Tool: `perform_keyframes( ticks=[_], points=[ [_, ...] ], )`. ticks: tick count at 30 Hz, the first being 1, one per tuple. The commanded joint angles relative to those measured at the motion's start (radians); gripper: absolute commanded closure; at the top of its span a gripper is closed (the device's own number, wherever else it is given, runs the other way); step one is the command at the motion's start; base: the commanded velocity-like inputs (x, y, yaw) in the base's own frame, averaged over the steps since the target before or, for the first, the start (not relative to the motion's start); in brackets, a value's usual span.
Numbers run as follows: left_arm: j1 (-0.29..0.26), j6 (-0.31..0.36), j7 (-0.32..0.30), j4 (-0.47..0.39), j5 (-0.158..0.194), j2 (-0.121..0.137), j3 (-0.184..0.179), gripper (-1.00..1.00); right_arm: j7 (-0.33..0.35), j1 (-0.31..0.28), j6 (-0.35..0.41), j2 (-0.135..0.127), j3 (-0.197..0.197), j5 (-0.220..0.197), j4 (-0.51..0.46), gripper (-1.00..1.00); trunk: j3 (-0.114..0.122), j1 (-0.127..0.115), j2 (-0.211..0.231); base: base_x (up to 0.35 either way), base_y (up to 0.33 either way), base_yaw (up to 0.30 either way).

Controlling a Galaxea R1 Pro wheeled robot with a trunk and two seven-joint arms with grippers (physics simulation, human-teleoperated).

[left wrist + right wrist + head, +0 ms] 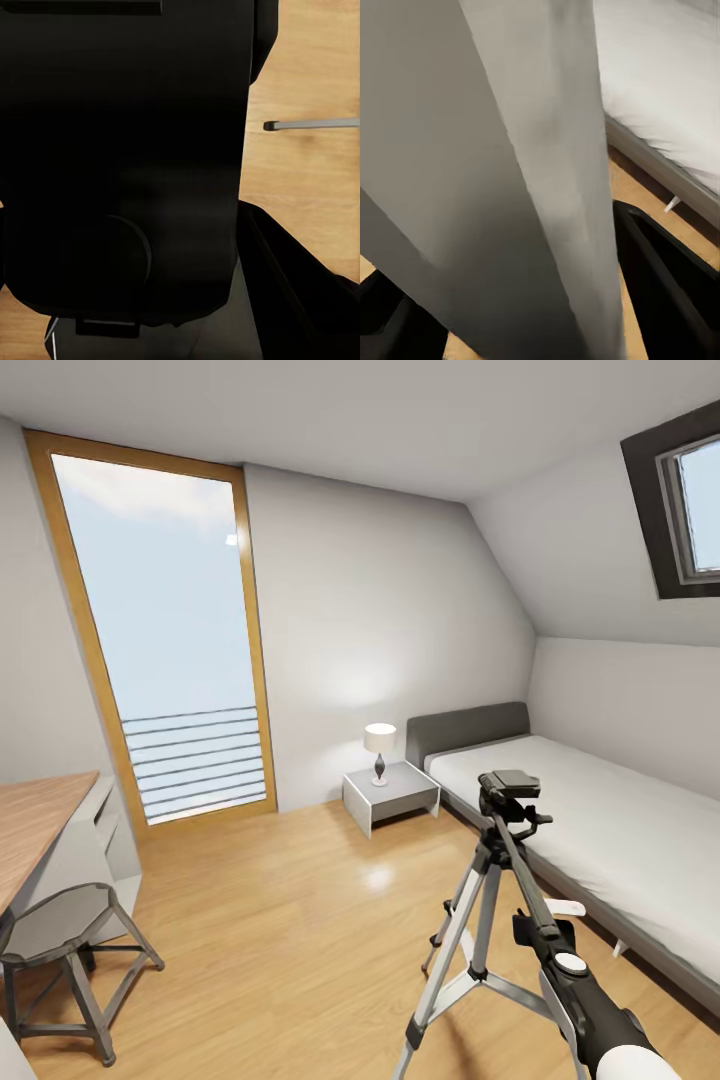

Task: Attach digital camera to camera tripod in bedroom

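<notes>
The camera tripod stands on the wood floor beside the bed, silver legs spread, its black pan head bare on top. My right gripper reaches in from the lower right to the tripod's near leg. In the right wrist view that grey leg lies between the black fingers, which press against its sides. In the left wrist view a large black body, the digital camera, sits tight against my left gripper. One finger shows beside it, and the camera's red dot is hidden.
A low grey bed runs along the right wall. A white nightstand with a lamp stands at its head. At left are a grey stool, a wooden desk and a tall glazed door. Open floor lies between stool and tripod.
</notes>
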Motion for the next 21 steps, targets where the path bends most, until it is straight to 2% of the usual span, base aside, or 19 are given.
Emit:
perform_keyframes(
  ticks=[1,15,18,21],
  points=[
    [0.000,0.006,0.007,-0.003,0.004,0.001,-0.009,1.00,-0.001,0.000,-0.002,0.001,-0.003,0.006,0.002,1.00,-0.001,0.000,-0.001,0.000,0.000,0.000],
    [0.000,0.006,0.007,-0.004,0.004,0.000,-0.009,1.00,0.006,0.000,0.005,0.001,-0.013,-0.008,-0.032,1.00,-0.001,0.000,-0.001,0.000,0.000,0.000],
    [0.000,0.006,0.007,-0.004,0.004,0.000,-0.009,1.00,0.008,0.000,0.013,0.001,-0.014,-0.009,-0.082,1.00,-0.001,0.000,-0.001,0.000,0.000,0.000],
    [0.000,0.006,0.007,-0.004,0.004,0.000,-0.009,1.00,0.008,0.000,0.033,0.001,-0.018,-0.014,-0.176,1.00,-0.001,0.000,-0.001,0.000,0.000,0.000]
  ],
)
